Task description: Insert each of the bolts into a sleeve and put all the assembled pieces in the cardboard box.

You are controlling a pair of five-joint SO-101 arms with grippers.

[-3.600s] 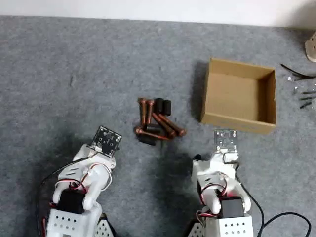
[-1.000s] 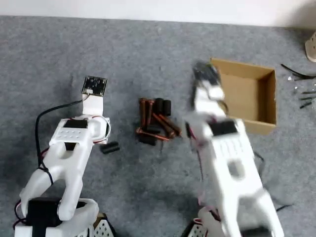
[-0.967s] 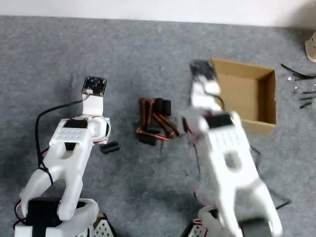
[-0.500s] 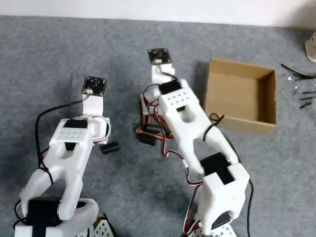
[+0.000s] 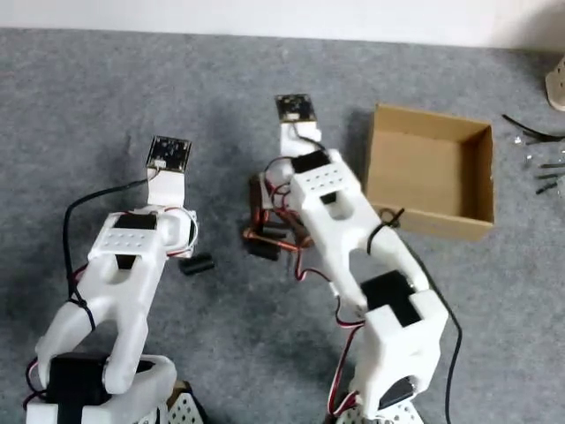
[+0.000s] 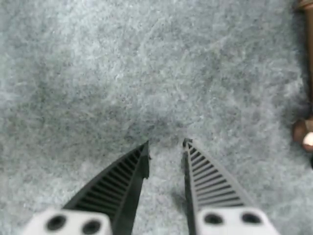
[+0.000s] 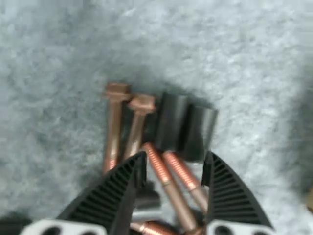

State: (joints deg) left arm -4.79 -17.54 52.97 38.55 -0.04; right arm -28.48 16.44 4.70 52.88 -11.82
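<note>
Right gripper (image 7: pixel 174 157) spread above bolts (image 7: pixel 165 180) — drop straight, straddle 1 shank only, clear of sleeves (image 7: pixel 171 122). Left gripper (image 6: pixel 166 145) parted, empty.

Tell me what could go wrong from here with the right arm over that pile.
1. The open right pincer straddles two bolts lying side by side; closing could grab both or none cleanly.
2. The sleeves sit tight against the bolts, so a pull may scatter them.
3. A lone sleeve lies by the left arm, which might knock it.
</note>
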